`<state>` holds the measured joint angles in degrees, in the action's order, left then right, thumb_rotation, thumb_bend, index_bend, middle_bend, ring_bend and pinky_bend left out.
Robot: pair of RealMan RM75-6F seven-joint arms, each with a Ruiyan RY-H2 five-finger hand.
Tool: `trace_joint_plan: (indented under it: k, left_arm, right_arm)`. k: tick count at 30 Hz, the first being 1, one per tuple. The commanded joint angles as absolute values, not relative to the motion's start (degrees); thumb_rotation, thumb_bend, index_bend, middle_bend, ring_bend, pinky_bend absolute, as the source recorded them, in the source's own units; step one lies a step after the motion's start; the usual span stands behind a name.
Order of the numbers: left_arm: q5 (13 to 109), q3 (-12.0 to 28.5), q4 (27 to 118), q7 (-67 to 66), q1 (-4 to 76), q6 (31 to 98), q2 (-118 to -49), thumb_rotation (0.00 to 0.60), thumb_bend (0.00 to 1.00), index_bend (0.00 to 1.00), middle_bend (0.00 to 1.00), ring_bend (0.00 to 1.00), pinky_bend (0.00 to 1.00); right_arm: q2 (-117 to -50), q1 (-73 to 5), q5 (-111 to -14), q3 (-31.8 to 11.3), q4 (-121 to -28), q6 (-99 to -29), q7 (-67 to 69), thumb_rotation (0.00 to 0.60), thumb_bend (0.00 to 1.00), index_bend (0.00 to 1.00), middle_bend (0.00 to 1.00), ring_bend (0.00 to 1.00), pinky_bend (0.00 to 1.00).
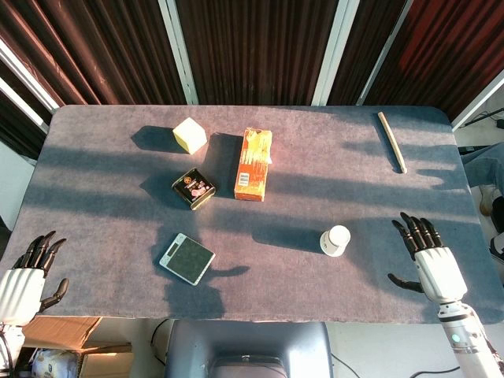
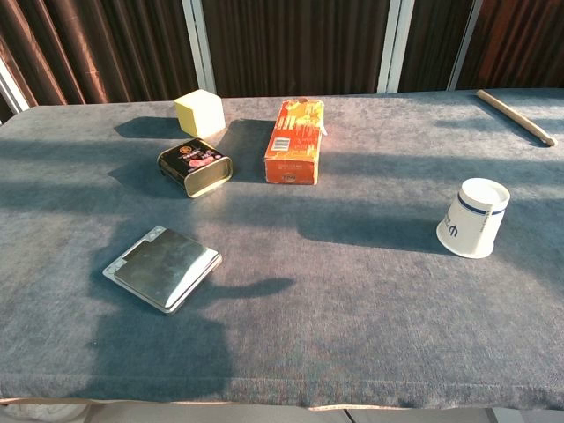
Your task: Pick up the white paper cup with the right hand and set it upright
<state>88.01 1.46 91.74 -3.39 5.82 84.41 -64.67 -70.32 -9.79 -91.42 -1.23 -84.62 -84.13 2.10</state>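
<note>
White paper cup [image 2: 474, 218] with blue rim stripe and logo stands mouth-down on grey tabletop [image 1: 315, 268], right of centre. Right hand [image 1: 425, 260] nearby, fingers spread, holding nothing. Left hand [image 1: 27, 279] at tabletop's left edge, fingers apart, empty.

Robot test lab, grey felt-covered table [image 1: 315, 197], dark curtains [image 1: 252, 47], scattered test objects
</note>
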Motion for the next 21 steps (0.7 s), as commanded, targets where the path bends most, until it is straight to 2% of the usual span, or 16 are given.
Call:
trace_joint_plan:
  k: [1,12,21]
  left_arm:
    - [88.0,1.4,91.7,-3.2,6.1,84.1,-64.7,0.6,0.38,0.12,0.0,0.0,0.27]
    - [87.8,1.4,91.7,-2.2,6.6,83.2,-64.5,0.6,0.38,0.12,0.0,0.0,0.28]
    - [88.0,1.2,91.7,-0.7,6.7,83.3,-63.9,0.6,0.38,0.14,0.0,0.0,0.28]
  right_arm:
    - [-70.4,-9.7,-91.3,-1.4,-84.5,-84.2,2.2,0.6,0.16,0.0,0.0,0.0,0.16]
    - [-72.3,-12.6,-90.9,-2.7,-81.2,-80.5,8.2,0.6,0.16,0.0,0.0,0.0,0.16]
    - [-76.5,-19.8,-90.0,-4.0,-77.9,-70.4,8.4,0.6,0.16,0.03,0.0,0.0,0.16]
